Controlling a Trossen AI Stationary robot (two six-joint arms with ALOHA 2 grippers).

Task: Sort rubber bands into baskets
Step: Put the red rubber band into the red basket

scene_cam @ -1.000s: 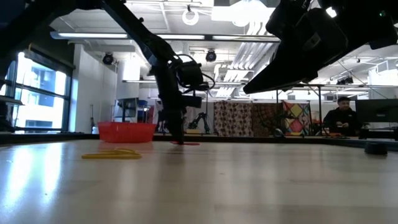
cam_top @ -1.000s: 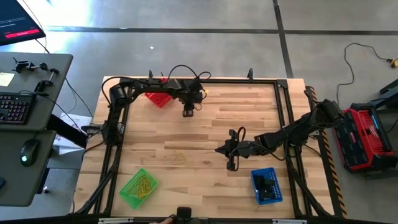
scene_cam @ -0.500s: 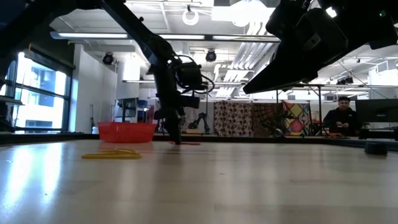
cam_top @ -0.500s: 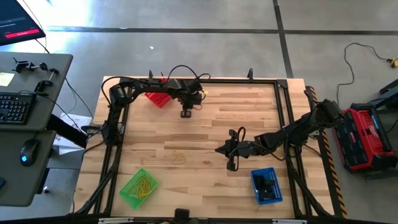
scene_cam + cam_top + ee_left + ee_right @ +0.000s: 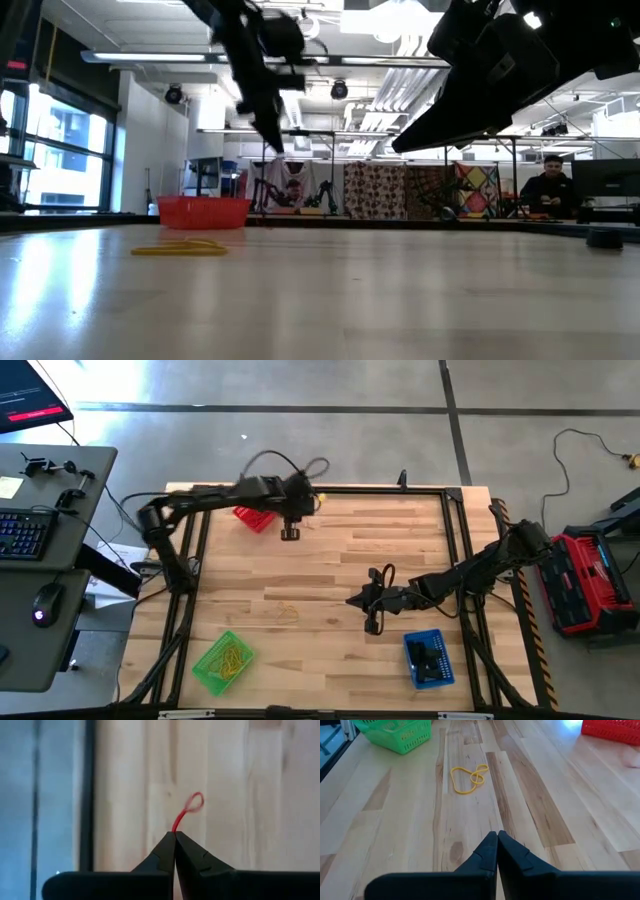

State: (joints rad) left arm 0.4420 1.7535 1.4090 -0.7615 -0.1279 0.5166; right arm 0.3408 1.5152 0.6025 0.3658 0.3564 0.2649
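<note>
Most of the sorting looks done. Nearest, at the table's near left corner, the green basket [image 5: 224,662] holds a heap of yellow bands, and at the near right the blue basket [image 5: 428,659] holds chunky black parts.

Just beyond the blue basket, the right gripper [image 5: 372,622] hovers low over the middle of the table, its fingers pressed together with nothing between them.

Left of it, on the bare wood at mid-table, lies a single yellow band [image 5: 469,778], twisted over itself and not yet sorted; this appears to be all that is left on the table.

Farthest off, at the far left edge, the left gripper [image 5: 290,534] hangs raised above the table, just right of the red basket [image 5: 253,517]. Its fingers are pinched on a red band [image 5: 188,809], whose loop dangles free of the tips. That band seems bound for the red basket, but it is not yet over it.
</note>
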